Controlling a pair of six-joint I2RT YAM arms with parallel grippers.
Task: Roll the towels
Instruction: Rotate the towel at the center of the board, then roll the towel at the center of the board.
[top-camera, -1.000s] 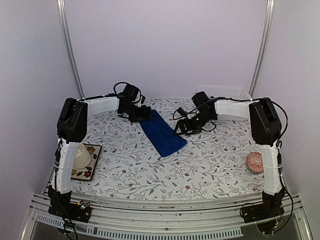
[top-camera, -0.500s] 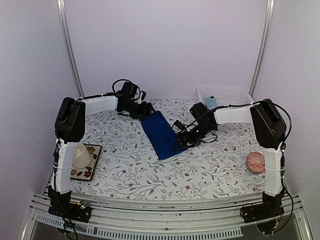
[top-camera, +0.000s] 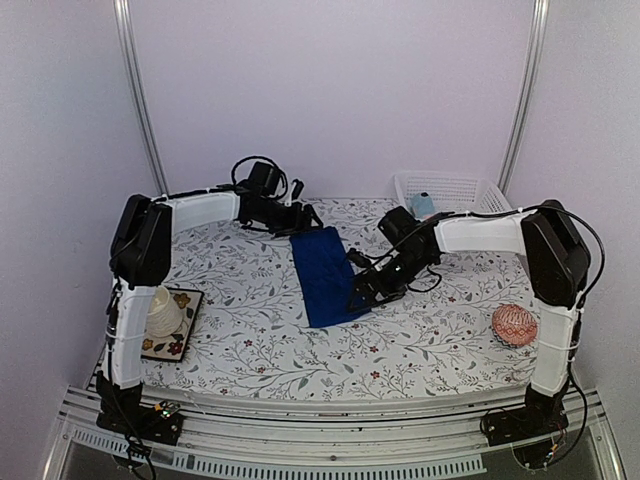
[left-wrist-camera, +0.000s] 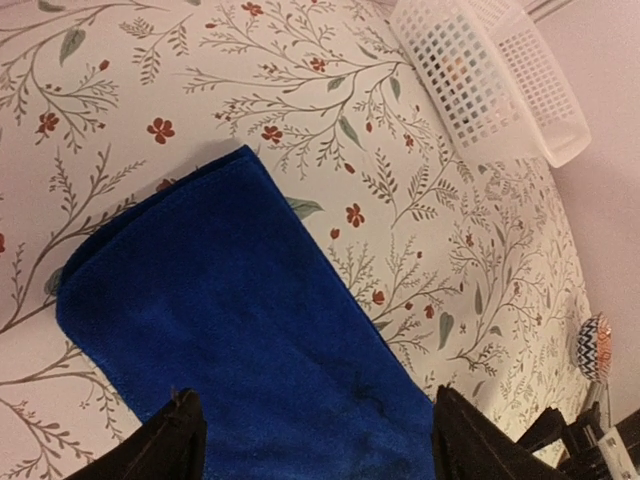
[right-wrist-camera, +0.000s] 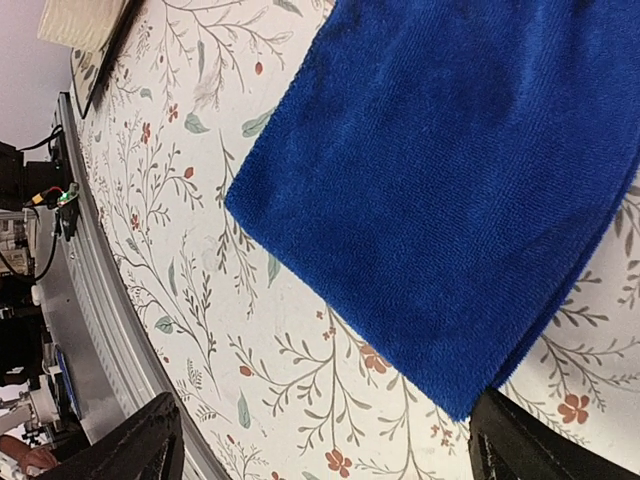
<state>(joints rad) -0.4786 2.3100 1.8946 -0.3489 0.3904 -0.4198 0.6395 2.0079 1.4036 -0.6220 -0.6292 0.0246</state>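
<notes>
My left arm stretches low across the worktop (top-camera: 240, 340), left gripper (top-camera: 303, 217) over the far end of the royal-blue towel (top-camera: 322, 275), jaws spread apart. The towel lies unrolled mid-worktop. My right arm bends down to the towel's near right corner, right gripper (top-camera: 362, 293) wide apart, holding nothing.

White basket (top-camera: 466, 192) back right, patterned ball (top-camera: 513, 325) front right, cream object (top-camera: 163, 311) left.
</notes>
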